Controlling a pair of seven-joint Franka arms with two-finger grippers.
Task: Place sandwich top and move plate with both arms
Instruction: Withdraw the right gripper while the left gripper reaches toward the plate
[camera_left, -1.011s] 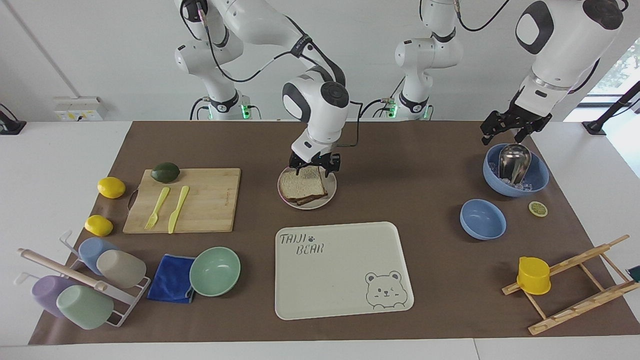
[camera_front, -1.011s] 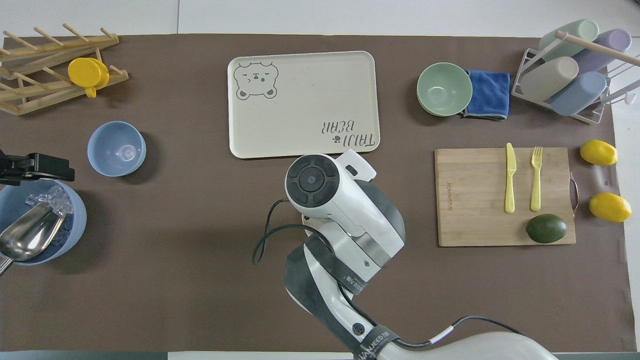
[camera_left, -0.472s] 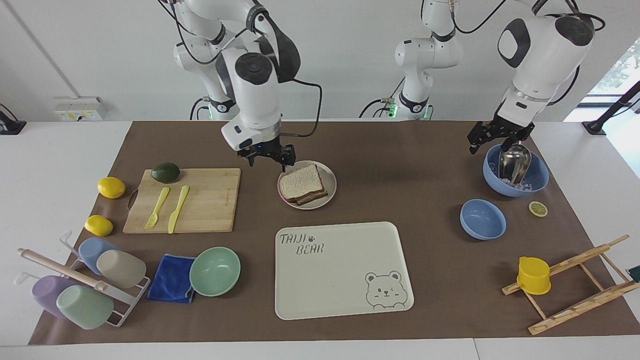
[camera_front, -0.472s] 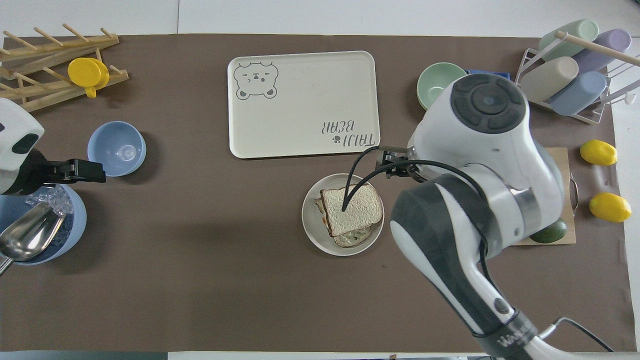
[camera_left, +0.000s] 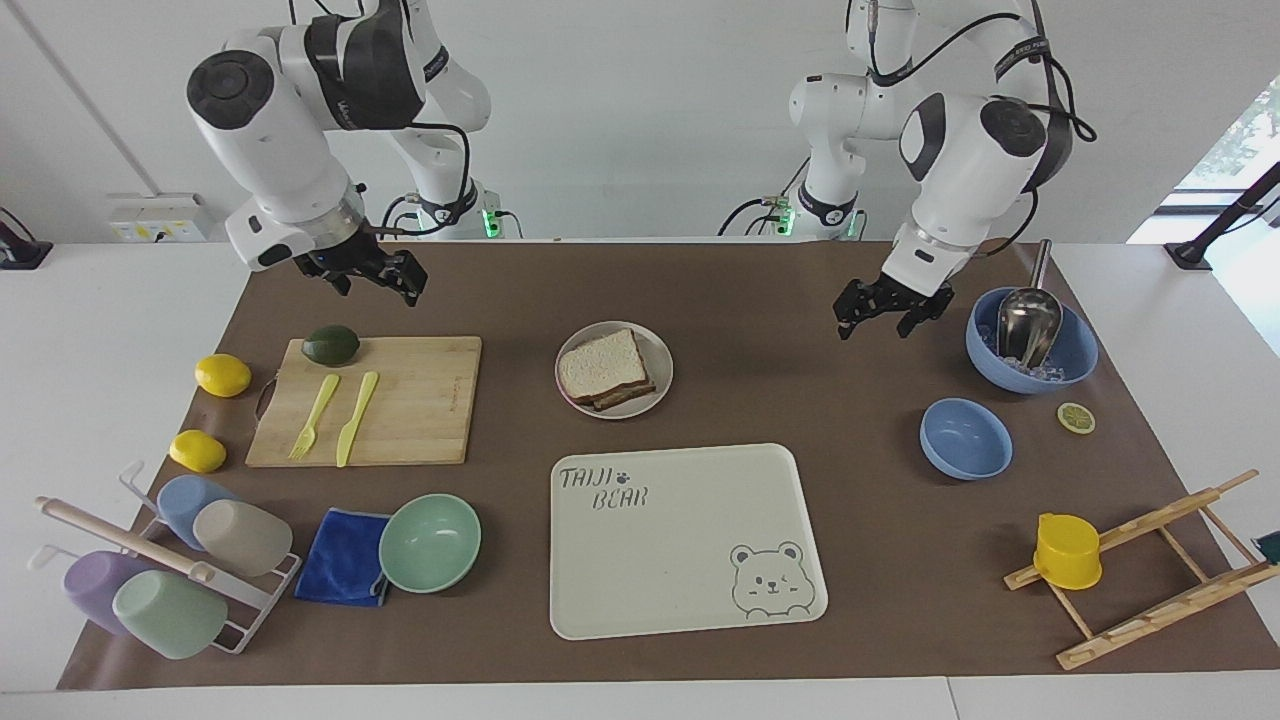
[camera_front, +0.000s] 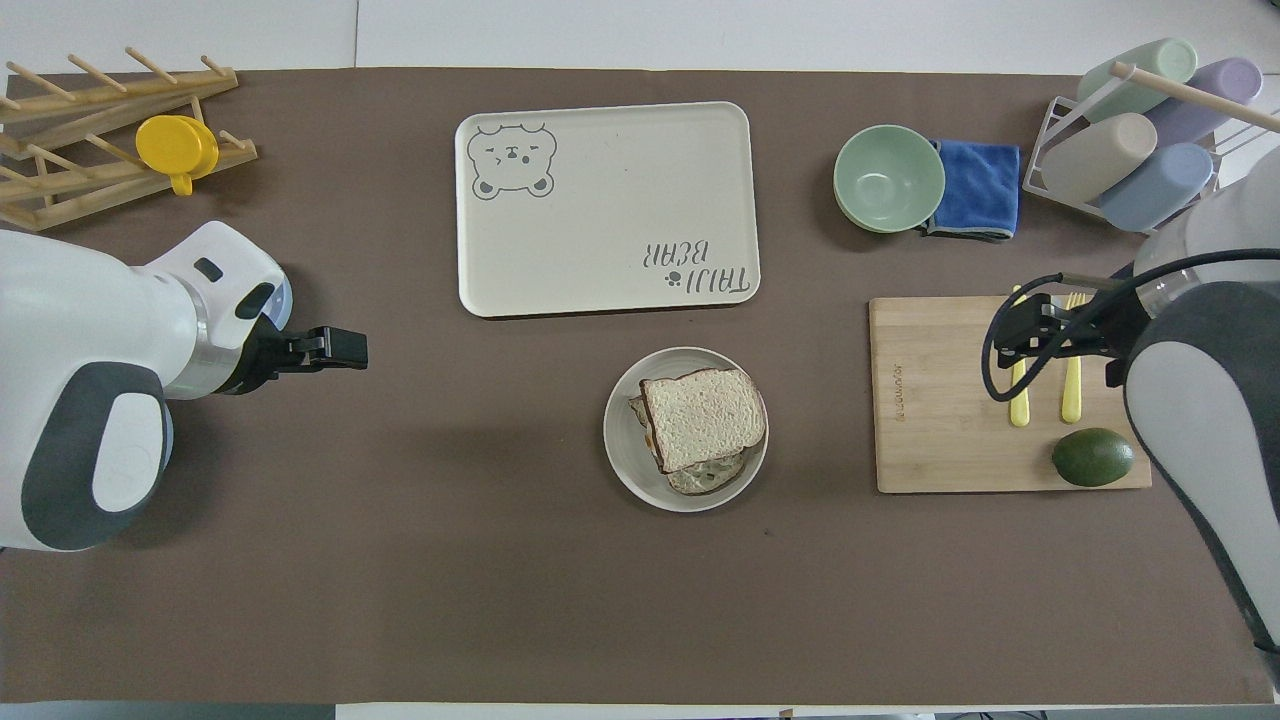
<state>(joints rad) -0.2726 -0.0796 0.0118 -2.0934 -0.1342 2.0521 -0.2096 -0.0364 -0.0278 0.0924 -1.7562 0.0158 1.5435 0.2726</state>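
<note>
The sandwich top (camera_left: 600, 364) (camera_front: 703, 417), a pale brown bread slice with a darker crust, lies on the stacked sandwich on the round grey-beige plate (camera_left: 662, 384) (camera_front: 624, 470) at the middle of the mat. My right gripper (camera_left: 380, 284) (camera_front: 1006, 336) hangs open and holds nothing, over the wooden cutting board. My left gripper (camera_left: 876, 324) (camera_front: 350, 348) is open too and holds nothing. It is raised over bare mat between the plate and the ice bowl. Neither gripper touches the plate.
A cream bear-printed tray (camera_left: 690, 600) lies beside the plate, farther from the robots. The cutting board (camera_left: 420, 400) carries a fork, a knife and an avocado. A blue bowl with ice and a metal scoop (camera_left: 1030, 345) and a small blue bowl (camera_left: 965, 438) are at the left arm's end.
My right gripper let go of the bread on the plate, rose and swung toward its own end, over the cutting board. My left gripper moved from over the ice bowl toward the plate.
</note>
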